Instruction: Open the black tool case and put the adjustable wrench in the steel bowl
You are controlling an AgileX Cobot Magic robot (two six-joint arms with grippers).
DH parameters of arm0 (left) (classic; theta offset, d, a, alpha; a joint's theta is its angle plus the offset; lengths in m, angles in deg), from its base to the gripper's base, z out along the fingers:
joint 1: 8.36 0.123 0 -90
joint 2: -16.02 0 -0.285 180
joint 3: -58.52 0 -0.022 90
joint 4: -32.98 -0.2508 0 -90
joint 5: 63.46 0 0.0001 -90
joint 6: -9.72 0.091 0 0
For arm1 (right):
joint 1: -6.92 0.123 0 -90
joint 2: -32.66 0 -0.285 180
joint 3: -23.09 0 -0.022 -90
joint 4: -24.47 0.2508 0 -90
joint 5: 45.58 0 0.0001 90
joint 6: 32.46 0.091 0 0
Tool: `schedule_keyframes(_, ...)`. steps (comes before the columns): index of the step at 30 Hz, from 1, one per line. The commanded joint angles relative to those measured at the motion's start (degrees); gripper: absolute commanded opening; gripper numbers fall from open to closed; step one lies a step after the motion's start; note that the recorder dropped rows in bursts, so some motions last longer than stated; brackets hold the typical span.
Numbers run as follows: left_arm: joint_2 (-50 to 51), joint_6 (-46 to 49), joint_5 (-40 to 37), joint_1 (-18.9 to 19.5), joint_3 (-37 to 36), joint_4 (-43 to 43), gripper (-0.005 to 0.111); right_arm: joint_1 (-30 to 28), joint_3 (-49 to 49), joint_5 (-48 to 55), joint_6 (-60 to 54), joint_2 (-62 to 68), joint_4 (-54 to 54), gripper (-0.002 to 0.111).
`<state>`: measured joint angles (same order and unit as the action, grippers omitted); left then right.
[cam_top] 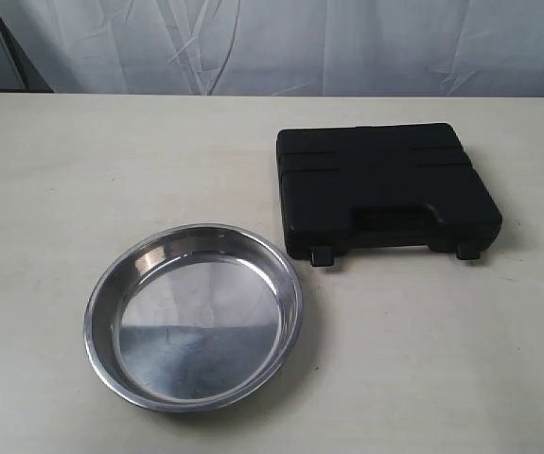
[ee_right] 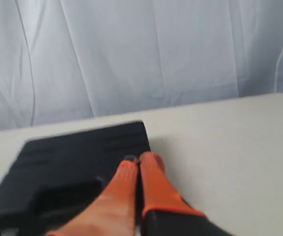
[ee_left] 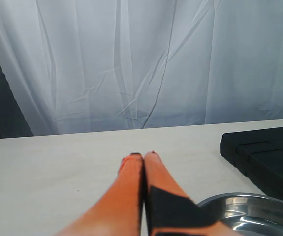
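Note:
The black tool case (cam_top: 385, 187) lies closed on the table at the right, both front latches hanging loose. The steel bowl (cam_top: 194, 316) sits empty at the front left of the case. The adjustable wrench is hidden. Neither arm shows in the exterior view. In the left wrist view my left gripper (ee_left: 143, 156) is shut with nothing in it, above bare table, with the bowl's rim (ee_left: 244, 201) and the case (ee_left: 269, 157) off to one side. In the right wrist view my right gripper (ee_right: 139, 159) is shut and empty, over a corner of the case (ee_right: 72, 167).
The pale table (cam_top: 73, 180) spreads around both objects. A white curtain (cam_top: 281, 43) hangs behind its far edge.

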<state>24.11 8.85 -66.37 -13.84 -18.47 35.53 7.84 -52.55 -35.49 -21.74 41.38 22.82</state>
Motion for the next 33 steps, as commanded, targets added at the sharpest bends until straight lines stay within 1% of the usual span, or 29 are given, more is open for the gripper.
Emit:
schedule_keyframes(1,-0.3,0.0,0.0,-0.4,-0.2,-0.3,0.0,-0.3,0.4,-14.4,1.5,-0.2,10.7,-0.001)
schedule_keyframes(2,-0.3,0.0,0.0,-0.4,-0.2,-0.3,0.0,-0.3,0.4,-17.5,1.5,-0.2,13.8,-0.001)
schedule_keyframes(5,-0.3,0.0,0.0,-0.4,-0.2,-0.3,0.0,-0.3,0.4,-22.7,1.6,-0.2,17.3,-0.001)
schedule_keyframes(6,-0.3,0.0,0.0,-0.4,-0.2,-0.3,0.0,-0.3,0.4,-27.4,3.5,-0.2,20.5,-0.001)
schedule_keyframes(8,-0.3,0.0,0.0,-0.4,-0.2,-0.3,0.0,-0.3,0.6,-30.4,13.2,-0.2,24.5,-0.001)
schedule_keyframes(9,-0.3,0.0,0.0,-0.4,-0.2,-0.3,0.0,-0.3,0.6,-30.7,15.4,-0.2,24.4,-0.001)
schedule_keyframes(12,-0.3,0.0,0.0,-0.4,-0.2,-0.3,0.0,-0.3,3.7,-31.9,15.9,-0.2,22.8,-0.001)
schedule_keyframes(15,-0.3,0.0,0.0,-0.4,-0.2,-0.3,0.0,-0.3,7.8,-38.4,15.9,1.9,19.4,-0.001)
schedule_keyframes(17,-0.3,0.0,0.0,-0.4,-0.2,-0.3,0.0,-0.3,10.3,-41.9,15.3,4.8,17.8,-0.001)
schedule_keyframes(19,-0.3,0.0,0.0,-0.4,-0.2,-0.3,0.0,-0.3,14.1,-42.0,12.7,9.4,14.7,-0.001)
schedule_keyframes(20,-0.3,0.0,0.0,-0.4,-0.2,-0.3,0.0,-0.3,16.4,-41.0,10.6,12.3,11.2,-0.001)
schedule_keyframes(22,-0.3,0.0,0.0,-0.4,-0.2,-0.3,0.0,-0.3,21.8,-36.4,7.1,18.3,2.9,-0.001)
schedule_keyframes(24,-0.3,0.0,0.2,-0.4,-0.2,-0.3,0.0,-0.3,29.2,-25.5,6.9,26.3,-9.1,-0.001)
schedule_keyframes(25,-0.3,0.0,0.2,-0.4,-0.2,-0.3,0.0,-0.3,32.3,-19.1,7.3,29.9,-13.9,-0.001)
schedule_keyframes(26,-0.3,0.0,0.2,-0.4,-0.2,-0.3,0.0,-0.3,36.1,-12.8,7.8,34.6,-16.4,-0.001)
schedule_keyframes(28,-0.3,0.0,0.2,-0.4,-0.2,-0.3,0.0,-0.3,42.8,-1.5,7.0,44.5,-16.9,-0.001)
schedule_keyframes(29,-0.3,0.0,0.2,-0.4,-0.2,-0.3,0.0,-0.3,46.4,4.8,4.8,49.3,-16.9,-0.001)
schedule_keyframes(31,-0.3,0.0,0.2,-0.4,-0.2,-0.3,0.0,0.5,53.6,15.9,-2.3,58.4,-13.7,-0.001)
schedule_keyframes(33,-0.3,0.0,0.2,-0.4,-0.2,-0.3,0.0,2.2,59.9,26.2,-14.8,68.2,-5.8,-0.001)
